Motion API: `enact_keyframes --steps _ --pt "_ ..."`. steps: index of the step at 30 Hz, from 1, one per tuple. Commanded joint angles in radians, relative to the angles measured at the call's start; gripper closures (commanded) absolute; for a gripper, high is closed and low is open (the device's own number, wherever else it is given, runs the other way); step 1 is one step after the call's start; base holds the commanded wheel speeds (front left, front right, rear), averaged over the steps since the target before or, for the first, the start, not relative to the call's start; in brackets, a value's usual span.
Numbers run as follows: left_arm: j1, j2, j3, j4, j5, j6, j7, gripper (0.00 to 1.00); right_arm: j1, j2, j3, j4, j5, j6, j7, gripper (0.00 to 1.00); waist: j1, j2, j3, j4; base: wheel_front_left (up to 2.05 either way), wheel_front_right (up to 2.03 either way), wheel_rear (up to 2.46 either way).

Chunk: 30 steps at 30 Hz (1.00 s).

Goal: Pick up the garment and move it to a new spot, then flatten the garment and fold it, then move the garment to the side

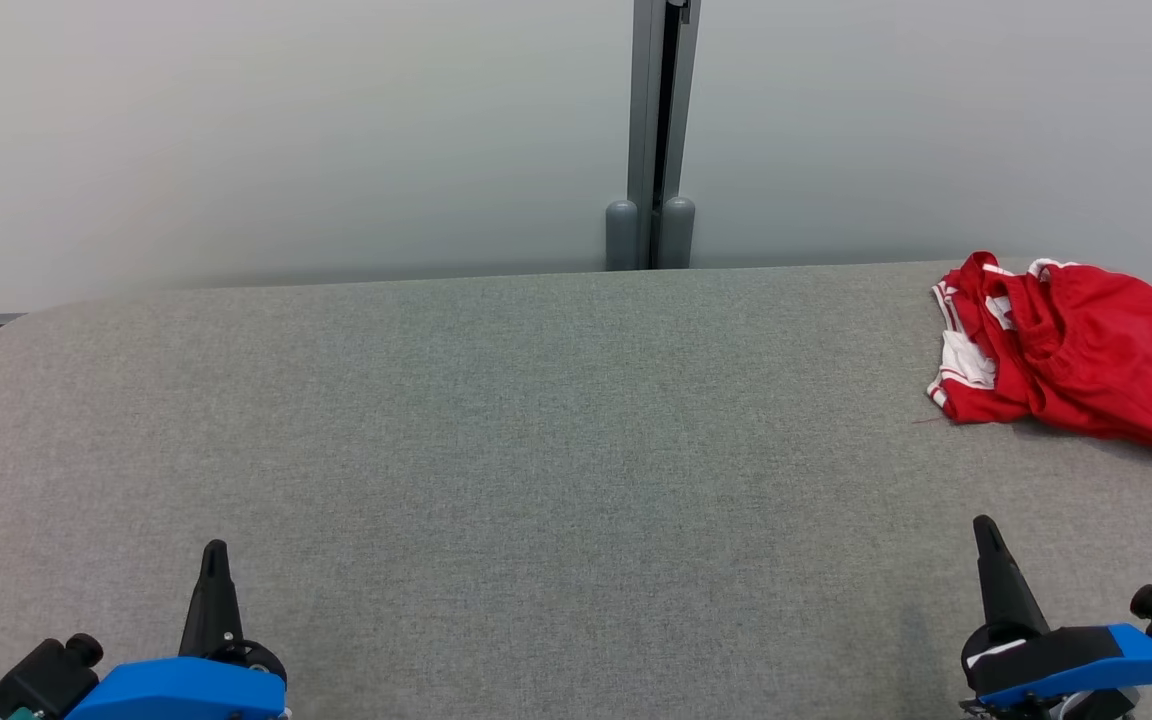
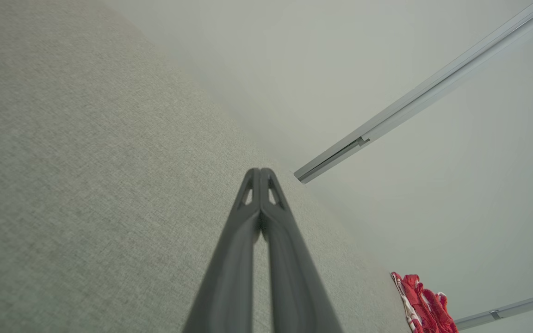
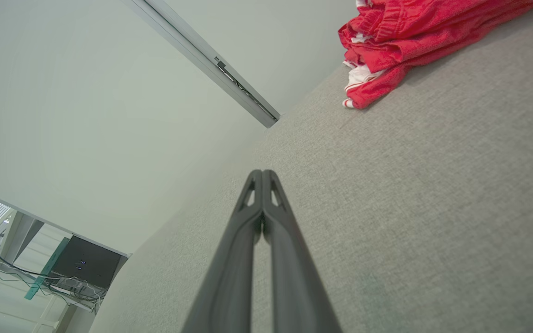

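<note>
- On the grey fabric-covered table: a single red garment with white trim, crumpled in a loose heap at the far right corner, close to the back edge and almost at the right border of the head view.
- Garment lying bunched up on the cloth surface, touched by neither gripper and well apart from both, though nearer the right one.
- Left gripper at the lower left of the head view, over the near part of the table, blue housing behind it and dark fingers pointing away toward the back wall.
- Closed tip to tip, nothing pinched between; in the left wrist view only a thin slit of table visible lower down between the two fingers.
- From that same wrist view, garment small at the lower right, far across the table.
- Right gripper at the lower right of the head view, likewise over the near part of the table, fingers leaning slightly leftward.
- Also pressed together and empty; in the right wrist view, garment at the upper right, beyond the joined tips.
- Contact between either fingertip and the table: none.
- Behind the table, a pale wall and a grey metal upright at centre, two rounded caps at its foot.
- In the right wrist view, a dark box with cables at the lower left, past the table's end.
</note>
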Motion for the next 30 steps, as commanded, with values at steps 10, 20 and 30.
enact_keyframes --steps 10,20,30 --pt "-0.045 0.007 0.01 -0.023 -0.152 -0.001 0.037 1.0 -0.035 0.0 -0.012 -0.028 0.154 0.0 0.039 1.0 0.0 -0.0001 0.001 0.0 0.0 0.0 0.0" --pt "-0.056 0.007 0.015 -0.029 -0.267 -0.001 0.066 1.0 -0.04 0.001 -0.02 -0.038 0.268 0.0 0.067 1.0 0.0 -0.0001 0.003 0.0 0.0 0.0 0.0" --pt "-0.066 0.008 0.018 -0.034 -0.362 -0.002 0.089 1.0 -0.043 0.001 -0.026 -0.045 0.361 0.0 0.091 1.0 0.0 -0.0001 0.004 0.0 0.0 0.0 0.0"
